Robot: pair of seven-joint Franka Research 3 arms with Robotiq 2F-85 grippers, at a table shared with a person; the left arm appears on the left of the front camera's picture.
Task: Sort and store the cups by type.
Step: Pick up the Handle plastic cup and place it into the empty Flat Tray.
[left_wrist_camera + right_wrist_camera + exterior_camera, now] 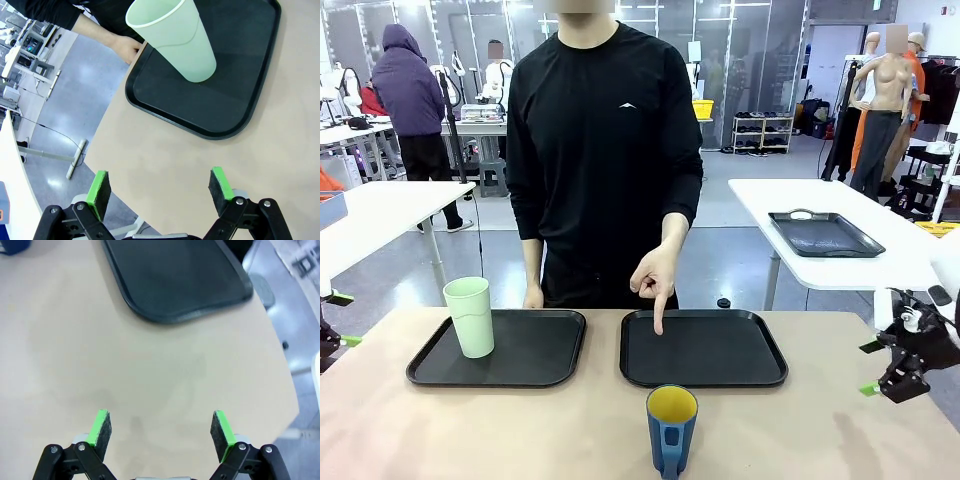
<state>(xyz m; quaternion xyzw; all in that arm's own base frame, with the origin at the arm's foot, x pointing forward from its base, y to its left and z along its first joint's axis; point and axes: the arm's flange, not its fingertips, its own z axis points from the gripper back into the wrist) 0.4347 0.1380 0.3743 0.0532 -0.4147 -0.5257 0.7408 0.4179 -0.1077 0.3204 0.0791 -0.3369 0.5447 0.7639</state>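
Note:
A tall pale mint-green tumbler stands upright at the left end of the left black tray. In the left wrist view the tumbler stands on that tray, well beyond my open, empty left gripper. The dark blue mug with a handle and a yellow inside stands on the bare table in front of the right tray. A corner of the mug shows far from my open right gripper. In the front view my left gripper sits at the table's left edge and my right gripper at its right edge.
The person stands at the far side, with one hand pointing a finger down into the right tray and the other hand resting at the left tray's far edge. The tan tabletop stretches in front of both trays.

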